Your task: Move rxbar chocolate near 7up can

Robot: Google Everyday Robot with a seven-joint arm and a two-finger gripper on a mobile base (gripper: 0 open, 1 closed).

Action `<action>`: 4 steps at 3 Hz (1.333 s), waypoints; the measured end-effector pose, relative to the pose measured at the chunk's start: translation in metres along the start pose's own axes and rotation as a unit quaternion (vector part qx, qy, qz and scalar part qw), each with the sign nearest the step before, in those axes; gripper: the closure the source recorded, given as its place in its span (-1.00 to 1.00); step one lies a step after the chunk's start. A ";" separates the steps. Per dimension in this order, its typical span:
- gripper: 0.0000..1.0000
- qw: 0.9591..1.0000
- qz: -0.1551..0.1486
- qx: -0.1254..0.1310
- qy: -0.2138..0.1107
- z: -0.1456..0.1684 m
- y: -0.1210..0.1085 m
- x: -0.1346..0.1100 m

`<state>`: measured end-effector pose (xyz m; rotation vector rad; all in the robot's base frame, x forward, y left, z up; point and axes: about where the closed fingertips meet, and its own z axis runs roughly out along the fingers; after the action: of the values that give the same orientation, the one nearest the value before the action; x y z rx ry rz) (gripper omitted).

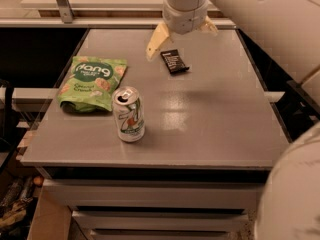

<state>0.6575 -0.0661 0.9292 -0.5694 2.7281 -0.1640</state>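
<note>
Camera view: the gripper (181,40) hangs open and empty, with the rxbar chocolate (174,61) lying flat just beside its fingers and the 7up can (129,114) well apart. Closing off-centre could skid the thin wrapper away.
</note>
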 end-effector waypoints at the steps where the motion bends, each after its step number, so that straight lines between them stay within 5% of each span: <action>1: -1.00 0.999 0.044 0.000 -0.002 0.002 0.000 -0.001; 3: -1.00 0.995 0.100 0.015 -0.012 0.027 0.010 -0.010; 4: -1.00 0.990 0.139 -0.001 -0.031 0.048 0.019 -0.022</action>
<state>0.6867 -0.0418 0.8876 -0.1873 2.7117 -0.0712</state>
